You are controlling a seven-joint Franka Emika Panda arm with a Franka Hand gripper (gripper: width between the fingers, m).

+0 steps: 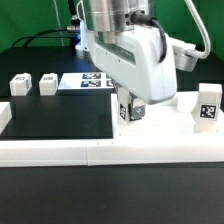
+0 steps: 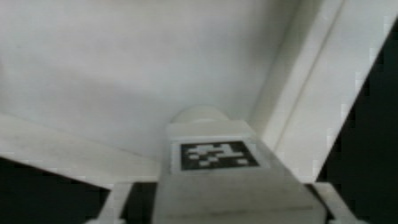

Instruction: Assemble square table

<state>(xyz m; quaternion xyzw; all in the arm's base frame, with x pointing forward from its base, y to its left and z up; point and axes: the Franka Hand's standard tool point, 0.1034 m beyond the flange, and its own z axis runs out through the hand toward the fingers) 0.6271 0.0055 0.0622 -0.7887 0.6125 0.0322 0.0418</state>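
The square tabletop (image 1: pixel 165 128) lies flat at the exterior view's right, against the white rails. My gripper (image 1: pixel 128 104) is shut on a short white leg (image 1: pixel 127 112) with a tag and holds it upright at the slab's near left corner. In the wrist view the leg (image 2: pixel 214 150) sits between my fingers (image 2: pixel 118 200), its rounded end down on the slab (image 2: pixel 125 80). I cannot tell whether it sits in a socket. Another leg (image 1: pixel 208 106) stands at the slab's right end. Two more legs (image 1: pixel 19 84) (image 1: pixel 47 82) lie at the far left.
The marker board (image 1: pixel 84 81) lies behind the arm on the black mat. A long white rail (image 1: pixel 90 152) runs along the front, and another (image 1: pixel 4 116) is at the left. In the wrist view a rail (image 2: pixel 329 90) runs beside the slab.
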